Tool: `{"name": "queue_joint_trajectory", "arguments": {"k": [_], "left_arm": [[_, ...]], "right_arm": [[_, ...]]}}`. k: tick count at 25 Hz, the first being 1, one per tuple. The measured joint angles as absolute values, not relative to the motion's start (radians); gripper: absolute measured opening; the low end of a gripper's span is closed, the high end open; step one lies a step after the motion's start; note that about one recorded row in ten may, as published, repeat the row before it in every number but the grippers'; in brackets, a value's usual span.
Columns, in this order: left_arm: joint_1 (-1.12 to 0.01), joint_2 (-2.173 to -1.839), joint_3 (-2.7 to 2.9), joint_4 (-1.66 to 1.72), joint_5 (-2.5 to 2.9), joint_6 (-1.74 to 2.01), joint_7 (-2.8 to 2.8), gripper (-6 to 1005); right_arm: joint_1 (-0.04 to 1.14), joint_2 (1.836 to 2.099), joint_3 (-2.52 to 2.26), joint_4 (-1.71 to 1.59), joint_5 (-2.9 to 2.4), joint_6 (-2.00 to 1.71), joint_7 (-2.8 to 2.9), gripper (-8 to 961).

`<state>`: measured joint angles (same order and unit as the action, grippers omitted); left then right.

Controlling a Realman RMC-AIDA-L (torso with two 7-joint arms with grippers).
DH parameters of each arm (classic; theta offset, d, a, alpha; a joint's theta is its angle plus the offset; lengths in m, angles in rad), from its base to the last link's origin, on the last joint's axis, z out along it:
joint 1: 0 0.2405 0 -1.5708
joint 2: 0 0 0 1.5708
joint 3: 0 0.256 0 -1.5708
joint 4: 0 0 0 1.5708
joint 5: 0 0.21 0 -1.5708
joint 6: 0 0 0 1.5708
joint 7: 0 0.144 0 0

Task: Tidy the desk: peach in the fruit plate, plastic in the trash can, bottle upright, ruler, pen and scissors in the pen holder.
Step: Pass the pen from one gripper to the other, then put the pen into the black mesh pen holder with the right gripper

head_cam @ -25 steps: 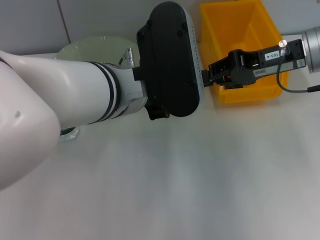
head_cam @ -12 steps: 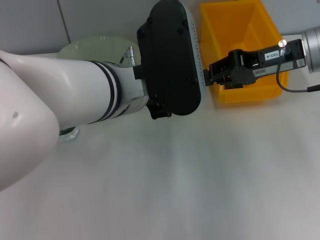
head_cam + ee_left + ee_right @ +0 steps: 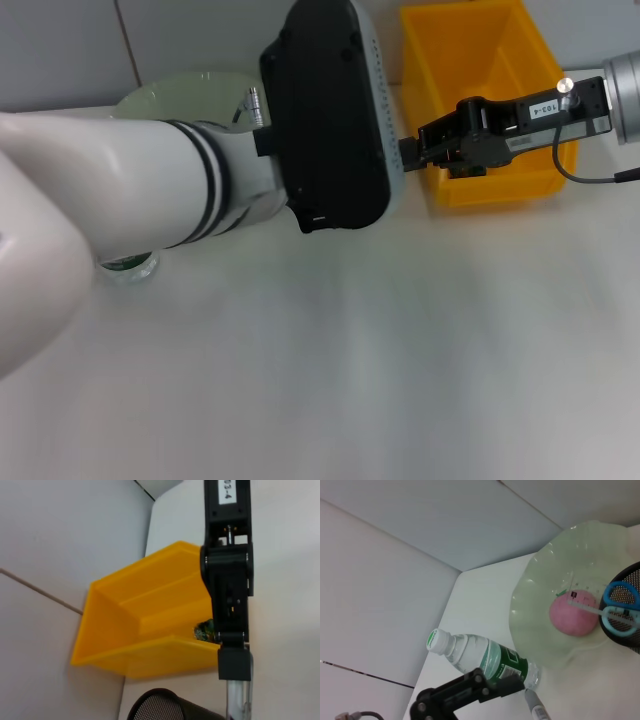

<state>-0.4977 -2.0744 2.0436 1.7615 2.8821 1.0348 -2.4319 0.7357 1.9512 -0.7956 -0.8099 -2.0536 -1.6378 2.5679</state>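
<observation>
My right gripper [image 3: 408,152] hangs beside the yellow trash can [image 3: 470,50], shut on a grey pen [image 3: 238,700] whose tip points down just above the black mesh pen holder [image 3: 165,707]. Blue scissors [image 3: 620,607] and a clear ruler [image 3: 585,607] stand in the holder. The pink peach [image 3: 572,614] lies on the pale green fruit plate [image 3: 540,595]. A crumpled bit of plastic [image 3: 204,628] sits inside the trash can. The bottle [image 3: 480,657] stands upright beside the plate, with my left gripper [image 3: 465,692] in front of it.
The bulky black wrist of my left arm [image 3: 325,120] hides the pen holder and much of the plate in the head view. The back wall runs close behind the plate and the trash can. The near half of the white desk [image 3: 380,360] is bare.
My left arm's wrist has shifted a little to the left and toward the wall. The right gripper with the pen has stayed where it was.
</observation>
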Motion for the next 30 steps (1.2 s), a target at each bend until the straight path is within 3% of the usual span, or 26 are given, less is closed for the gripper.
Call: {"name": "queue_joint_trajectory", "arguments": {"k": [4,19,24,27,29,30], "left_arm": [[-0.421,-2.072,2.020,1.807,2.830,0.983,-2.377,741],[-0.186,-2.066,1.580,1.663,1.741,1.119,-1.858,742],[-0.223,-2.066,1.450,1.332,1.361,1.351,-1.672,741],[-0.274,-2.066,1.397,1.121,1.282,1.459,-1.595,742],[-0.299,-2.066,1.384,1.039,1.278,1.496,-1.564,743],[-0.327,-2.065,1.376,0.957,1.287,1.523,-1.531,744]], "right_arm": [[0.732,1.946,-0.790,-0.813,-2.048,-1.649,2.567,125],[0.720,1.875,-0.693,-0.854,-2.042,-1.757,2.487,124],[0.734,1.833,-0.671,-0.894,-2.044,-1.815,2.475,124],[0.752,1.792,-0.669,-0.906,-2.047,-1.838,2.477,124],[0.791,1.744,-0.675,-0.899,-2.068,-1.863,2.486,124],[0.791,1.744,-0.675,-0.899,-2.068,-1.863,2.486,125]]}}
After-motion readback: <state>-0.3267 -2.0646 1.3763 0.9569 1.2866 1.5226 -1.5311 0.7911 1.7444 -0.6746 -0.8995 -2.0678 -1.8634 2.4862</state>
